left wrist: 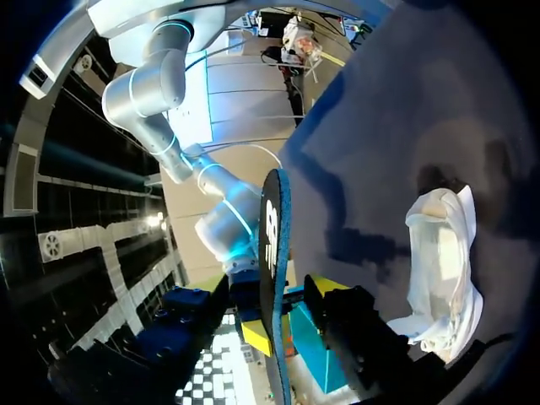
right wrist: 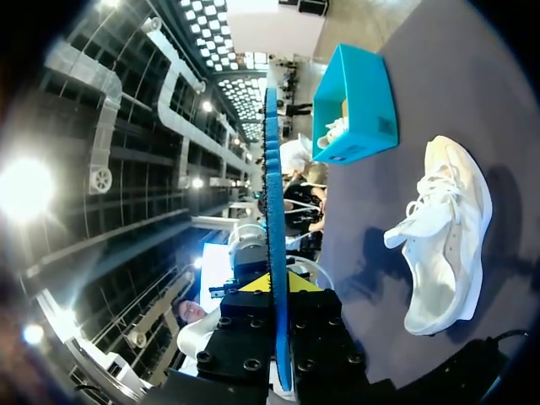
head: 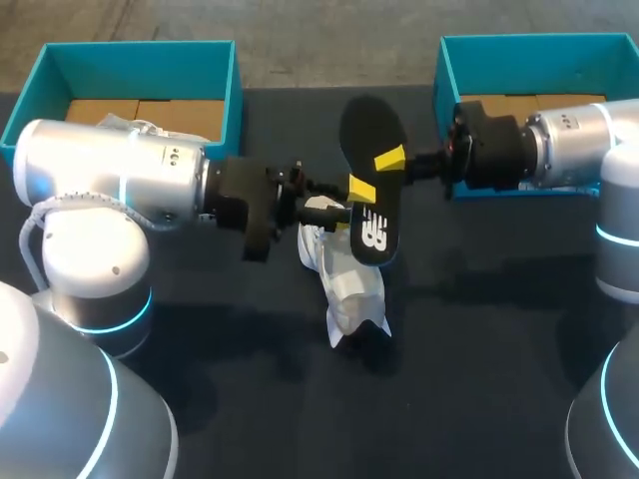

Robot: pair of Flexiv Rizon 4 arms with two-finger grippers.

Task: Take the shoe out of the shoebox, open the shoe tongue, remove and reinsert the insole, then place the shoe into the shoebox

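Shoe (head: 344,284) position?

White, lying on the dark surface (head: 479,349), nearest of the things and outside both boxes.

And the insole (head: 369,125)?

Black, held in the air just above the shoe. The right pincer (head: 391,160) is clamped on it. The left pincer (head: 359,188) is right at it too, but it is opening, not gripping.

Farther back?

Two teal boxes: left box (head: 140,50), right box (head: 529,42).

The insole (head: 371,125) hides part of the shoe (head: 351,284), the right arm (head: 579,140) part of a shoebox (head: 539,42).
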